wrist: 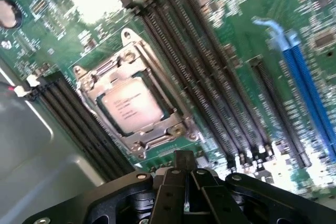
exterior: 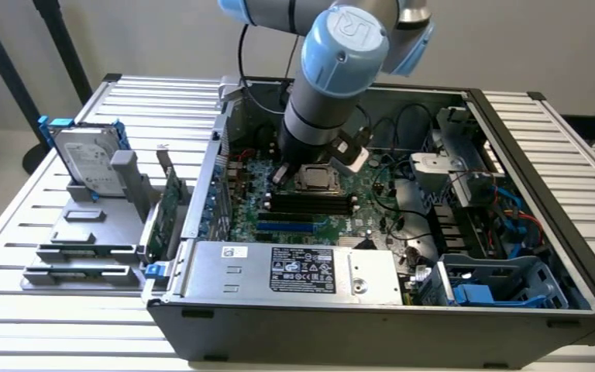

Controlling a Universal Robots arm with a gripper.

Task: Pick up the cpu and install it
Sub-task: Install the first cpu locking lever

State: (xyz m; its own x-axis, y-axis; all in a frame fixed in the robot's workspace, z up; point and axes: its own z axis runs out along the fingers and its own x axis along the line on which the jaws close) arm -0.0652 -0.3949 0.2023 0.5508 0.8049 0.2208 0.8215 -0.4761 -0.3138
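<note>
The cpu [wrist: 131, 106], a small square chip with a silver-grey metal top, lies flat inside the metal socket frame [wrist: 137, 72] on the green motherboard [wrist: 231, 30]. In the exterior view the cpu [exterior: 318, 180] sits in the middle of the board, just below the end of my arm. My gripper [wrist: 185, 157] hovers above the board a short way from the socket. Its black fingers are shut together with nothing between them, and they do not touch the chip.
Long black memory slots [wrist: 210, 77] run beside the socket, with blue slots [wrist: 310, 87] further off. The open computer case [exterior: 380, 318] holds a power supply [exterior: 287, 267], cables and a blue bracket [exterior: 504, 287]. A hard drive with blue rails [exterior: 86, 159] stands on a grey rack outside.
</note>
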